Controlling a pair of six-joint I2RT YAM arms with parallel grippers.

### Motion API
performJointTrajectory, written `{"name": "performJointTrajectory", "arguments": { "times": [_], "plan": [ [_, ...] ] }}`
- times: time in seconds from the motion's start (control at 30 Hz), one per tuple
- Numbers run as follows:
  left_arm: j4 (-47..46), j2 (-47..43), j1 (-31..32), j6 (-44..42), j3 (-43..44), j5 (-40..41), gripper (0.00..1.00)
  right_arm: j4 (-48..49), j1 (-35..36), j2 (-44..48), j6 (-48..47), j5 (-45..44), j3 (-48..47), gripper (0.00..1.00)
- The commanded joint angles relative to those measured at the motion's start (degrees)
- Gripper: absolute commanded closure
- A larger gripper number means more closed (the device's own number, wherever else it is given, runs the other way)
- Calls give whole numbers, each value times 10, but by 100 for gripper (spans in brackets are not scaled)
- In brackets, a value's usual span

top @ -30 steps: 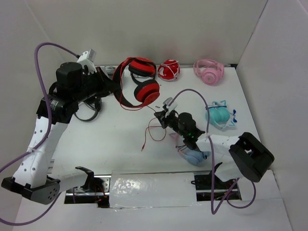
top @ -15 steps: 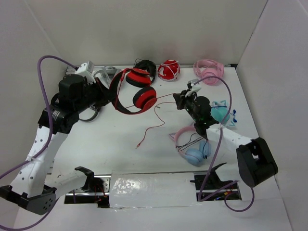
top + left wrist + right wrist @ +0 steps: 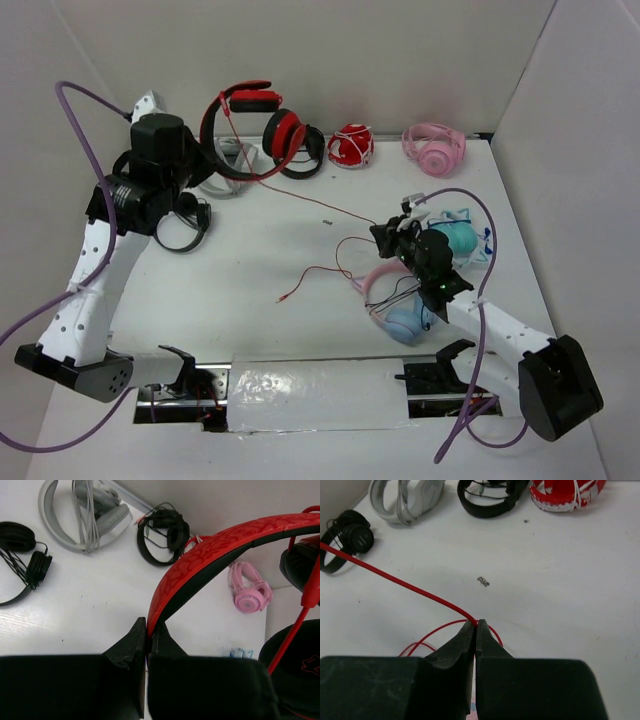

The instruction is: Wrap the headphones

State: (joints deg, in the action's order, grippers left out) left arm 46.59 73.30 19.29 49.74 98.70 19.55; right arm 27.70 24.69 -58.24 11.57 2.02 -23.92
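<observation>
- The red headphones (image 3: 283, 134) hang in the air at the upper left of the overhead view, above the back of the white table (image 3: 250, 265), carried by their headband
- The left gripper (image 3: 146, 641) has its jaws pressed together on the edge of the patterned red headband; holding there probably leaves the earcups free for winding
- The left arm stands tall along the left side of the frame, elbow bent, wrist raised near the back wall
- The thin red cable (image 3: 300, 193) runs in a nearly straight line from the headphones down to the middle right, where the right gripper (image 3: 475, 630) pinches it between closed jaws
- Past the pinch, the cable lies in a loose loop on the table, its plug end toward the lower centre
- The right arm reaches in low from the lower right corner, fingers pointing toward the back, likely to keep the cable tight and guide it
- No turns of cable show around the headphones yet
</observation>
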Motion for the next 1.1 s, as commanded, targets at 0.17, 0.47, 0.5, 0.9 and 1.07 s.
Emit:
{"name": "performJointTrajectory", "arguments": {
  "times": [0.17, 0.47, 0.5, 0.9, 1.07],
  "plan": [
    [-76, 6, -14, 3, 59, 16, 100, -34, 0, -14, 4, -23, -4, 100],
    [-207, -72, -33, -154, -51, -275, 100, -40, -24, -111, 3, -31, -79, 100],
    [-207, -82, -33, -161, -61, -296, 100, -37, -29, -123, -4, -23, -94, 100],
    [-223, -62, 55, -307, -212, -439, 100, -60, -53, -256, -60, -49, -366, 100],
    [-196, -13, 135, -343, -222, -300, 100, -145, -54, -287, -102, -40, -498, 100]
  ]
}}
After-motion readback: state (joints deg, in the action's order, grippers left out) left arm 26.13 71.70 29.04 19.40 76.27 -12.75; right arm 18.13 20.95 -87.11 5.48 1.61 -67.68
